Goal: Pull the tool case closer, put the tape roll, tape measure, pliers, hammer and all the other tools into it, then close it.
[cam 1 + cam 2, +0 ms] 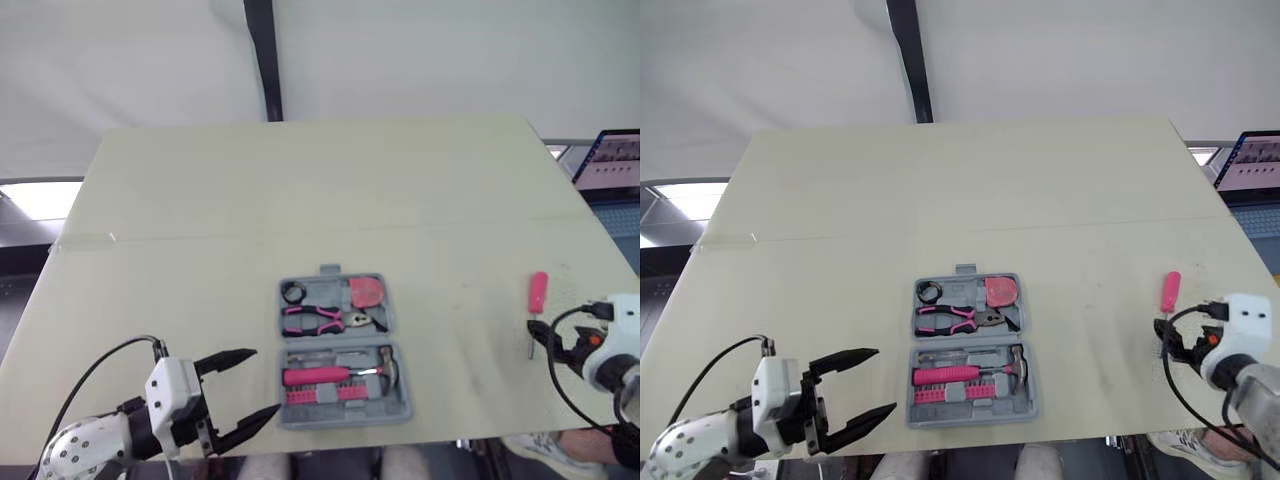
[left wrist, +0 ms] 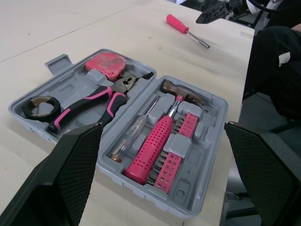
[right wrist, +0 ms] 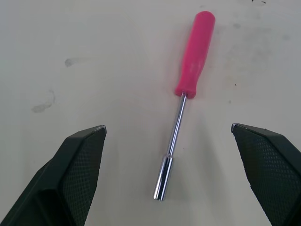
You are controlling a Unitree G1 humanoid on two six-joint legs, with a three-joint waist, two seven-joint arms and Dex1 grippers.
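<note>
Laptop (image 1: 612, 160) cut off at rt edge — screen too small to read; tape measure (image 2: 106, 66) label illegible.

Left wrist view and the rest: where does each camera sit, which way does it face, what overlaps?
Left eye view: head, facing forward and down over the pale table; left claw lower left, right claw right.
Right eye view: stereo twin, same scene.
Left wrist view: left wrist, along the open claw toward the open grey plastic tool case.
Right wrist view: right wrist, down through the open claw onto the pink-handled metal driver.
Shared: head and left wrist views show case and driver.
</note>
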